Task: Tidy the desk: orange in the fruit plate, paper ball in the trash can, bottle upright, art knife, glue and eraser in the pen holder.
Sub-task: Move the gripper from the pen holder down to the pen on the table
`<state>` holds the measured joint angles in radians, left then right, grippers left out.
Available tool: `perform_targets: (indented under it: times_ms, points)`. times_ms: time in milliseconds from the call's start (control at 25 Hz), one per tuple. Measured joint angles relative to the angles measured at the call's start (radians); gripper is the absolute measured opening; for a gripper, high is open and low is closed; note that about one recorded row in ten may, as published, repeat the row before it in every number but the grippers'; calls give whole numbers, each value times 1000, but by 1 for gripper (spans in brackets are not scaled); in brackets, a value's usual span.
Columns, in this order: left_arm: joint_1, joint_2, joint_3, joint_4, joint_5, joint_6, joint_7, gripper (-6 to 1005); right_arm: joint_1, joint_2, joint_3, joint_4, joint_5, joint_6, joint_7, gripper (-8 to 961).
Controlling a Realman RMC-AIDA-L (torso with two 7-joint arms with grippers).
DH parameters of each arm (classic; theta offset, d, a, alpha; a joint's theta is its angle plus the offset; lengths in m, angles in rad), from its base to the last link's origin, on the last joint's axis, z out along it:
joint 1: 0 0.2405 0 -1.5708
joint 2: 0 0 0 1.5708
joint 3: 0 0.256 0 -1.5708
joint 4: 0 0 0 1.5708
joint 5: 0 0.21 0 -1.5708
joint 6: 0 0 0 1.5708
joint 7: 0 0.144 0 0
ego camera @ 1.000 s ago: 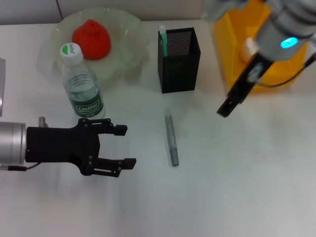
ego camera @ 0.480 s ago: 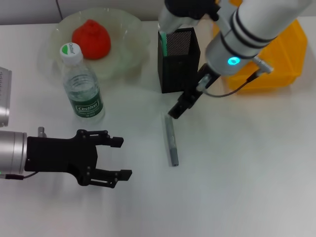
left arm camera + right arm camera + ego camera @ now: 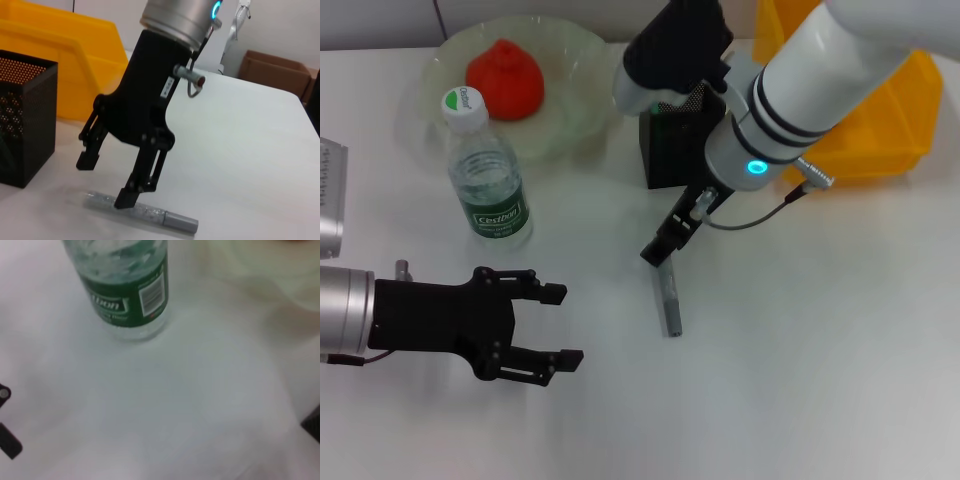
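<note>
While the left gripper (image 3: 555, 323) rests released low over the tabletop (image 3: 820, 350), the right gripper (image 3: 107, 182) hangs with jaws spread above the grey art knife (image 3: 667, 290), near the pen holder (image 3: 670, 150).

This is looking like a robot lab or test room set up as an office desk. A plain white desk (image 3: 820, 350) is carrying staged desk items: a black mesh pen holder (image 3: 672, 150), a yellow trash can (image 3: 880, 120) and a bottle (image 3: 485, 170). Beyond it (in the left wrist view) cardboard boxes (image 3: 272, 70) are sitting against a bare white wall (image 3: 280, 25).
</note>
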<state>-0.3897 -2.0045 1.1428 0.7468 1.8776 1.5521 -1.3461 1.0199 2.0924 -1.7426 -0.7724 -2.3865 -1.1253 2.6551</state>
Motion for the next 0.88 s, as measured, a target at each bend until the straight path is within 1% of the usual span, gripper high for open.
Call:
perform_targets:
  times_ms: [160, 320, 480, 800, 880]
  points:
    - [-1, -4, 0, 2, 0, 2, -3, 845, 5, 0, -19, 19, 8, 14, 1, 714]
    - [-1, -8, 0, -2, 0, 2, -3, 845, -2, 0, -84, 22, 40, 42, 2, 704]
    - [-1, -8, 0, -2, 0, 2, -3, 845, -2, 0, -99, 22, 46, 43, 2, 695]
    - [4, -11, 0, 3, 0, 10, -4, 845, -4, 0, -117, 22, 59, 43, 2, 471]
    - [4, -12, 0, 3, 0, 10, -4, 845, -4, 0, -124, 22, 59, 43, 2, 441]
